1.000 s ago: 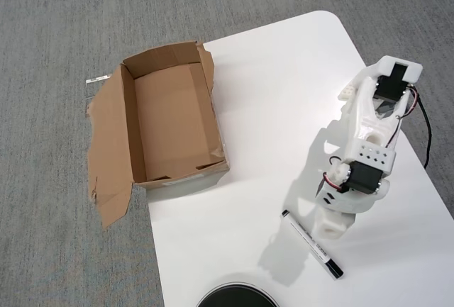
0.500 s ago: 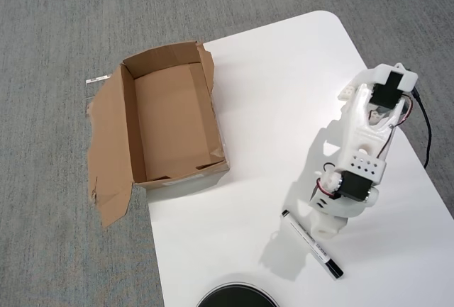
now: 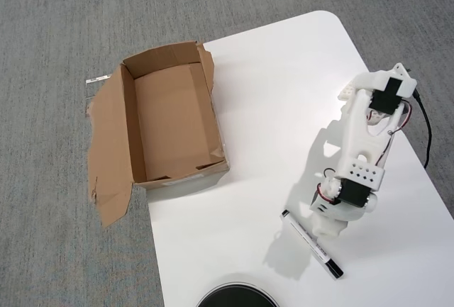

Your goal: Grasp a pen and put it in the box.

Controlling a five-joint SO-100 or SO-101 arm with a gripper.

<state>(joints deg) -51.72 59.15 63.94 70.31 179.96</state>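
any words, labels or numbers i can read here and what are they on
None can be read.
The pen: dark printing along its white barrel, too small to make out.
A small strip on the carpet beside the box: marks on it, too blurred to read.

White table (image 3: 269,108) carries the box (image 3: 174,126) and pen (image 3: 311,244).

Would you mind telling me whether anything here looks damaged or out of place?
The box looks battered: its left flap is torn and ragged, splayed flat, and it overhangs the table edge. The pen lies intact on the table.
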